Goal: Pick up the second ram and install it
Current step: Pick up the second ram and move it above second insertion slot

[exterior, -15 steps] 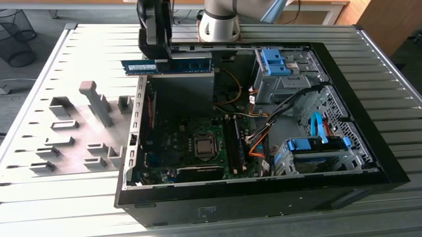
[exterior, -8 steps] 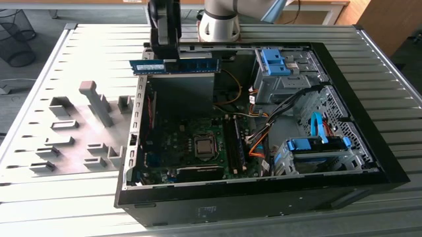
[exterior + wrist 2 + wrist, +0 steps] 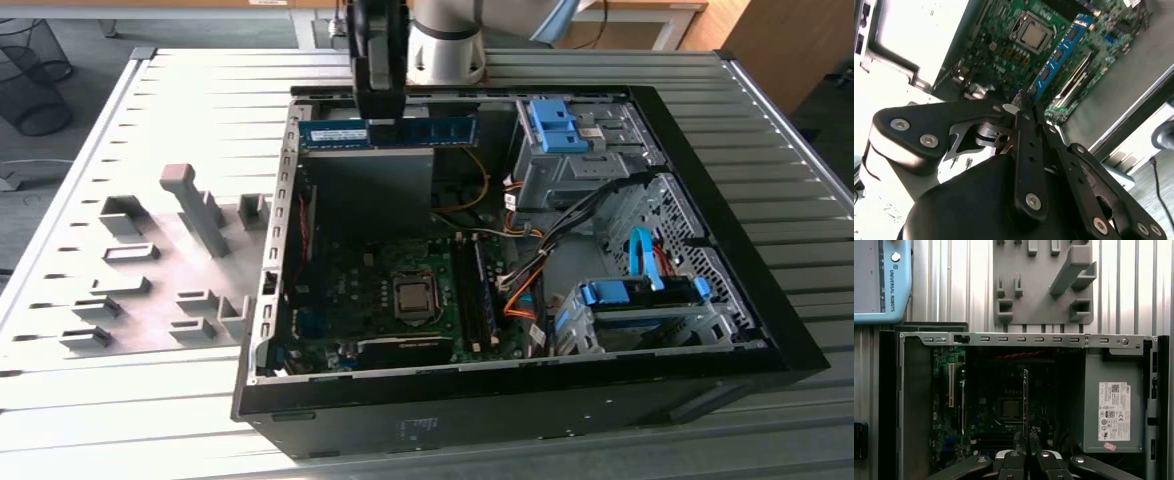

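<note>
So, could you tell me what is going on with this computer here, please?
The arm's pincer is shut on the ram, holding it on edge above the open case. In the second wrist view it hangs over the motherboard, not yet seated in a slot. The grey fixture lies on the table beside the case, at the exterior view's left.

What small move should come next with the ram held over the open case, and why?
Probably carry it toward the memory slots. The gripper is shut on the second ram, which hangs above the case's far end, well apart from them.
</note>
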Robot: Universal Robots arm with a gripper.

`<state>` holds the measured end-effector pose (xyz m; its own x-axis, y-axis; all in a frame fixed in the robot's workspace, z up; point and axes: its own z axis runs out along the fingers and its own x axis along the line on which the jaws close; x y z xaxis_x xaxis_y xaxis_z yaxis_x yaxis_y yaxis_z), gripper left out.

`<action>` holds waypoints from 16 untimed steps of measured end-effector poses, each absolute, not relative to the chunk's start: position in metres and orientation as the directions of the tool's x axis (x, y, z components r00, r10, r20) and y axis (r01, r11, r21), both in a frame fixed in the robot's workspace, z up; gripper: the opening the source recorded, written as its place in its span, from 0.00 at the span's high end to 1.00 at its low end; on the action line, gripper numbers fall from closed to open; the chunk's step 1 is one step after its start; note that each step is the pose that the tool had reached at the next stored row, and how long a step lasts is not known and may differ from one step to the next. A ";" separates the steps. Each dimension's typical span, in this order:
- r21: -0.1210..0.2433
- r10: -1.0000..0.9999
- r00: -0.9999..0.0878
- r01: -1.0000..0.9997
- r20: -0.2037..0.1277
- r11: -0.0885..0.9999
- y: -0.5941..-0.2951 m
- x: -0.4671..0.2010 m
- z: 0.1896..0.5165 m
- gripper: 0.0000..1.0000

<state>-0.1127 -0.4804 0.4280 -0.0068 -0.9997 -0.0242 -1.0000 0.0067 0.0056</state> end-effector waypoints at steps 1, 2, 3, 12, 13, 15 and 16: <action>0.006 -1.000 -0.007 -1.000 -0.024 0.007 -0.480 -0.109 0.428 0.86; 0.005 -1.000 -0.007 -1.000 -0.024 0.007 -0.480 -0.105 0.428 0.86; 0.006 -1.000 -0.007 -1.000 -0.024 0.007 -0.480 -0.100 0.428 0.86; 0.006 -1.000 -0.007 -1.000 -0.024 0.007 -0.480 -0.058 0.428 0.86; 0.006 -1.000 -0.007 -1.000 -0.024 0.006 -0.480 -0.055 0.428 0.86; 0.005 -1.000 -0.007 -1.000 -0.024 0.007 -0.481 -0.053 0.428 0.86; 0.006 -1.000 -0.007 -1.000 -0.024 0.007 -0.480 -0.052 0.428 0.86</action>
<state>-0.0523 -0.4804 0.4280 -0.0067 -0.9997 -0.0243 -1.0000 0.0066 0.0055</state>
